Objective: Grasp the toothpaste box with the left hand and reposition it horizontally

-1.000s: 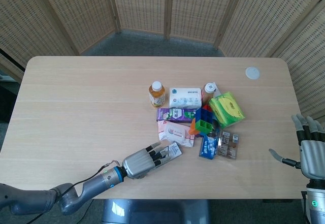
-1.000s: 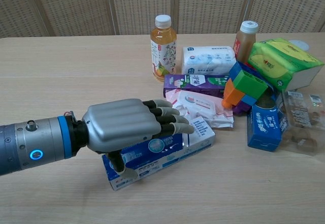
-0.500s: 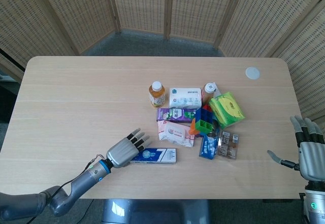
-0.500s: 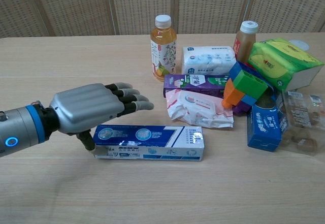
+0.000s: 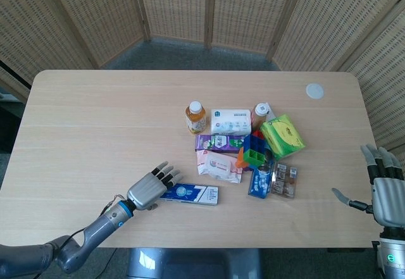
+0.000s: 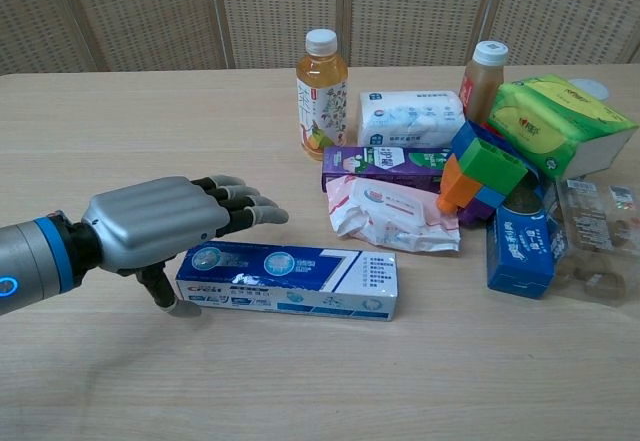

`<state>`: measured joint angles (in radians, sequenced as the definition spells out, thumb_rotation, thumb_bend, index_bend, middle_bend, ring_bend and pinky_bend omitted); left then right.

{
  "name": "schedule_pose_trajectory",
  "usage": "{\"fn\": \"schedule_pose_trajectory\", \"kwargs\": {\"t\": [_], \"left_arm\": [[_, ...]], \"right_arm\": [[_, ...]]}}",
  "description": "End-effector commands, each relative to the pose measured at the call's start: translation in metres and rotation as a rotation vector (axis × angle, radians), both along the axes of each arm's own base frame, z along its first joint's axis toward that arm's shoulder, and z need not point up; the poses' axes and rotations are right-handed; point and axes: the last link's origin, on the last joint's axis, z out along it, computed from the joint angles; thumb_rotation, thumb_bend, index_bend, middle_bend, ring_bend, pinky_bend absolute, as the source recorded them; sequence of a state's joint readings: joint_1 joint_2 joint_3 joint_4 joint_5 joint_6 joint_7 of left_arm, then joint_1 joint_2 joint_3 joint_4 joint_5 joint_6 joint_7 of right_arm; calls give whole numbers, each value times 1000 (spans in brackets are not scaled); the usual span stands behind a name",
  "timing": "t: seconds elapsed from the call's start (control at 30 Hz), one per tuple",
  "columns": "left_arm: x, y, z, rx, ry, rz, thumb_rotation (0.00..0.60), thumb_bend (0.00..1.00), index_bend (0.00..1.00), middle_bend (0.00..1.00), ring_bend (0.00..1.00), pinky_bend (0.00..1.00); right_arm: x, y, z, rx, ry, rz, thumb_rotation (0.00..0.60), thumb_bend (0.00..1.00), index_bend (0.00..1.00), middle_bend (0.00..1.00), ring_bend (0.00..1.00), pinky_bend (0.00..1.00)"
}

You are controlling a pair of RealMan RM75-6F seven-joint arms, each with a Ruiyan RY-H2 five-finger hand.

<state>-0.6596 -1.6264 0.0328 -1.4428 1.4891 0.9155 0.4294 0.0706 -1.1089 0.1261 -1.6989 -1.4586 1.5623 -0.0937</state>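
The blue and white toothpaste box [image 6: 290, 280] [image 5: 188, 194] lies flat on the table, its long side running left to right. My left hand [image 6: 165, 223] [image 5: 150, 186] hovers at the box's left end with fingers spread, holding nothing. Its thumb hangs just off the box's left edge. My right hand [image 5: 383, 188] is open at the table's right edge, far from the box; the chest view does not show it.
Behind the box lies a clutter: an orange drink bottle [image 6: 321, 79], white tissue pack [image 6: 411, 117], purple box [image 6: 385, 167], wet wipes pack [image 6: 392, 211], toy bricks [image 6: 482, 172], green pack [image 6: 548, 121], blue pack [image 6: 520, 251]. A white lid [image 5: 314, 90] lies at the far right.
My left hand turned the toothpaste box, which went from slanting to running left to right. The hand drew back to the left. The right hand stayed still.
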Motion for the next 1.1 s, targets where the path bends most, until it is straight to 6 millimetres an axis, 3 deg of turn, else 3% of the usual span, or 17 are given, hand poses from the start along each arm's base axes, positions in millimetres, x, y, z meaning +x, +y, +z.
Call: {"fn": "schedule_pose_trajectory", "kwargs": {"t": [0.03,0.17,0.4,0.57,0.77,1.1], "left_arm": [[2,-3,-3,-13,-7,-16,600,204,183,150,159,9],[0,-6,-7,-22,14,-22,600,201,288,273,276,91],[-6,-6,-15,-27,60,-9,600,202,319,253,256,126],[-8,-5,-17,-17,53,9,600,203,355,310,386,302],[-6,-2,-17,15,15,10,600,203,473,487,559,475],[-2,12,4,103,-92,21,600,203,536,550,619,532]], "right_arm": [[-1,1,0,-1,-1,-3,313,30,0,0,0,0],[-2,2,1,-1,-8,-7,310,32,0,0,0,0],[-3,3,3,-6,-17,-7,314,31,0,0,0,0],[-4,4,3,-6,-17,-9,315,30,0,0,0,0],[-3,4,3,-8,-16,-8,315,31,0,0,0,0],[-2,1,1,-3,-13,-5,315,31,0,0,0,0]]}}
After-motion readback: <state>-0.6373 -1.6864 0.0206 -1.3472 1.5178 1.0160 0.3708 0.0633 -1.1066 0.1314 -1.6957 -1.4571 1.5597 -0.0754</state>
